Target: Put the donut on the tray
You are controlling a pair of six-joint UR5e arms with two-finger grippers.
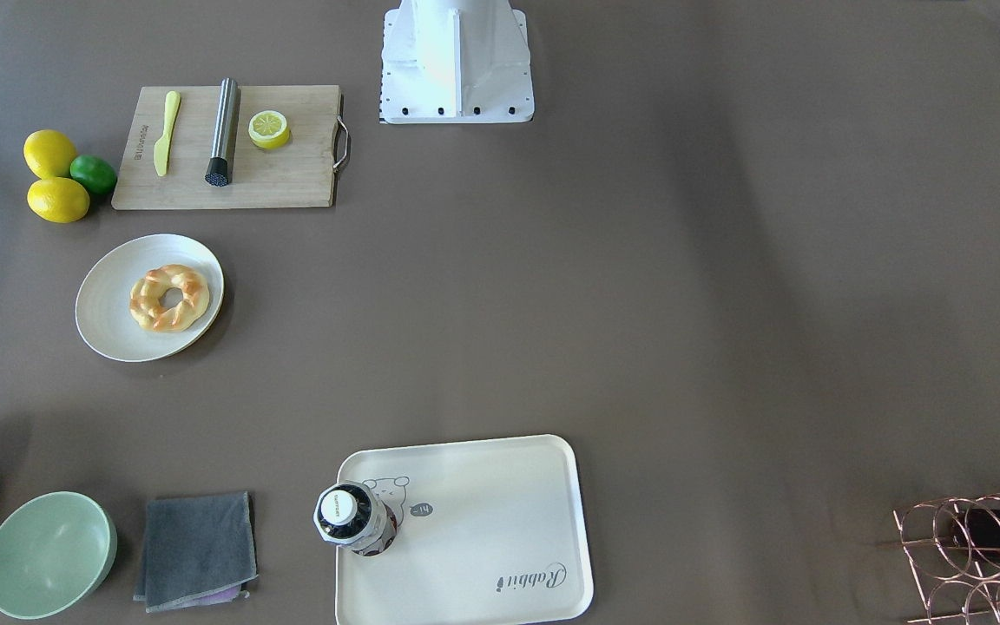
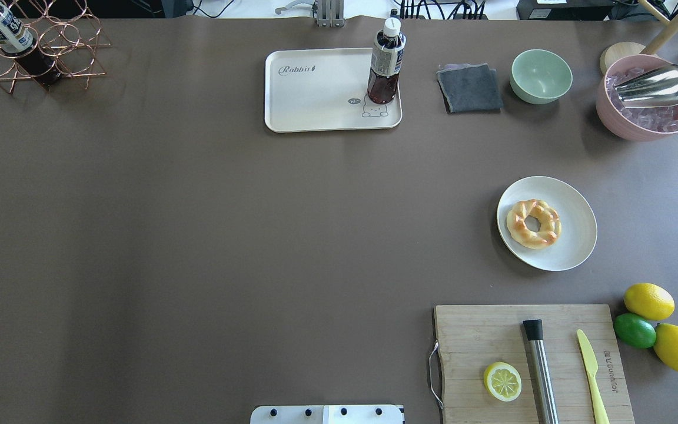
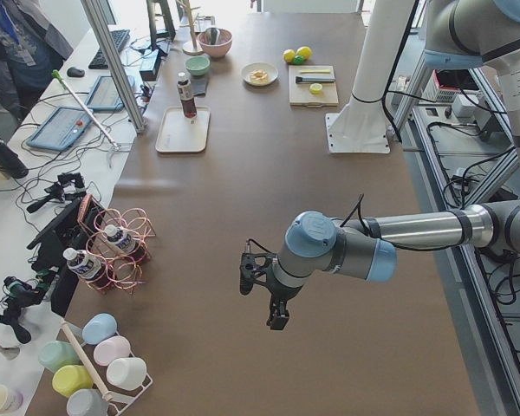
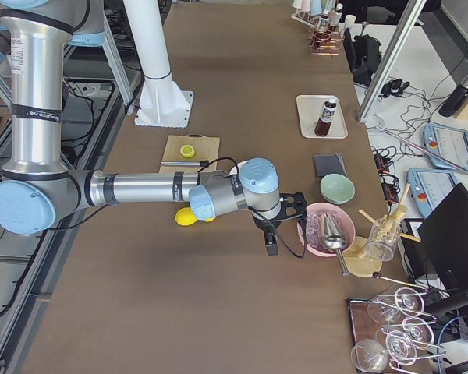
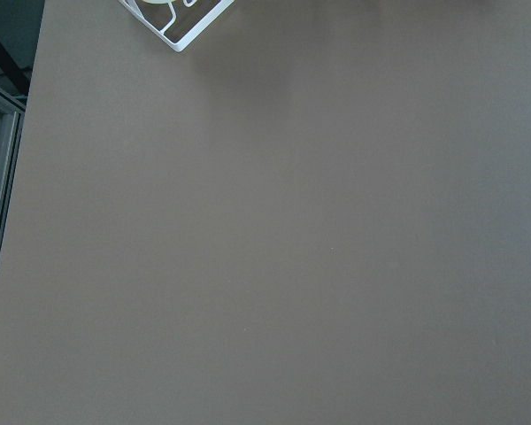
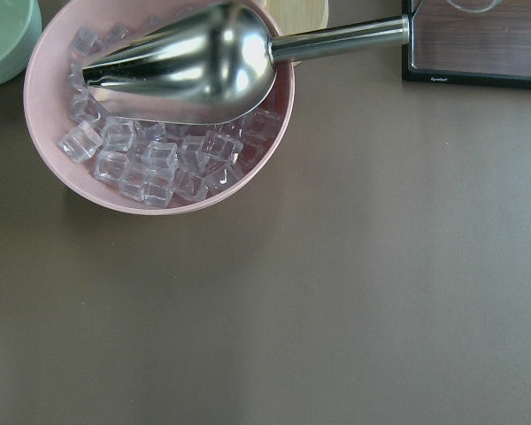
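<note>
Upper centre of the overhead view: cream tray [image 2: 315, 88] on the bench [image 2: 198, 235], bottle [image 2: 385, 65] upright on its right end by the bear print. Further right, mid-frame – donut [image 2: 534, 223] lying on the round plate [image 2: 577, 235], well apart from the tray. Seen only from the side, left tool [image 3: 277, 321] and right tool [image 4: 271, 248] hanging over the bench – both spread open.

Overhead, I've got the donut [image 2: 534, 224] sitting on the plate [image 2: 577, 235], right half of the table. Nearer the robot's base lies the cutting board [image 2: 474, 335], carrying a lemon half [image 2: 502, 381], a metal rod [image 2: 542, 377] and a knife [image 2: 590, 365], left to right. The tray [image 2: 315, 88] sits at the far edge, a bottle [image 2: 385, 65] upright on its right end. Right of it I see a cloth [image 2: 469, 88], a bowl [image 2: 541, 76], then an ice bowl [image 2: 627, 126] with a scoop [image 2: 654, 85] in it.
</note>
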